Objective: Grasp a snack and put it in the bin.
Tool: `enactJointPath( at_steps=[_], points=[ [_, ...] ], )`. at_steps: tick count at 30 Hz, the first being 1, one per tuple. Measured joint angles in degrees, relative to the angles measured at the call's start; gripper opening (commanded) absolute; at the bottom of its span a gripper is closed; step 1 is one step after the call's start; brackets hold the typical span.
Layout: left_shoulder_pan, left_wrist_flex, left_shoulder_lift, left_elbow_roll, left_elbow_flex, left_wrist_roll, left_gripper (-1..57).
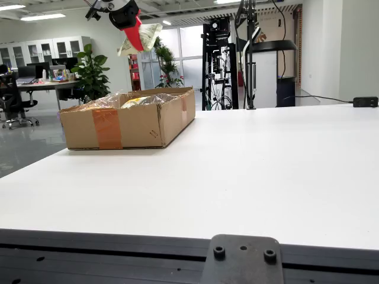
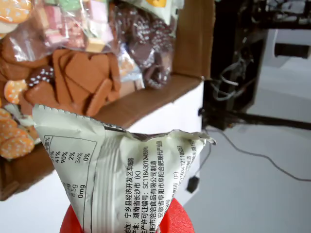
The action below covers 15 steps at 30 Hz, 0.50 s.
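Overhead, gripper (image 1: 135,35): seen at the top of the fixed view, hung high in the air above the far left part of the table; its red fingers (image 1: 134,32) are pointed downward and closed on a snack packet.
Gripper state: clamped on the packet; in the wrist view the red finger bases (image 2: 177,216) are seen at both sides of the packet's lower end.
Snack packet (image 1: 142,36): one, pale with a crimped edge, held clear of every surface. In the wrist view the packet (image 2: 131,179) fills the lower centre, with a printed nutrition table and Chinese text on its back.
Position of packet: raised above the cardboard box and, in the fixed view, slightly to the right of the box's middle; no contact with the box is seen.
Cardboard box (image 1: 127,125): one, open-topped, set on the far left of the table, with one strip of brown tape on its near face.
Box contents: several clear bags of snacks (image 2: 73,73) are seen from the wrist view, holding brown biscuits, chocolate pieces and orange round biscuits; an exact count cannot be made.
Table (image 1: 249,171): one white surface, on which the box and, at the far right edge, a small black device with a cable are seen.
Background: two potted plants (image 1: 92,71) and one black equipment rack (image 1: 220,65) are noted beyond the table.
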Motion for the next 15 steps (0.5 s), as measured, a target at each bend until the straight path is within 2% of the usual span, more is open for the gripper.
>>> enactJointPath(
  at_steps=[7,15],
  points=[
    [-0.25,5.36,1.99,-0.24,-3.34,2.04,21.4],
    [-1.01,8.0,3.06,-0.65,-6.61,3.02,24.5]
  ],
)
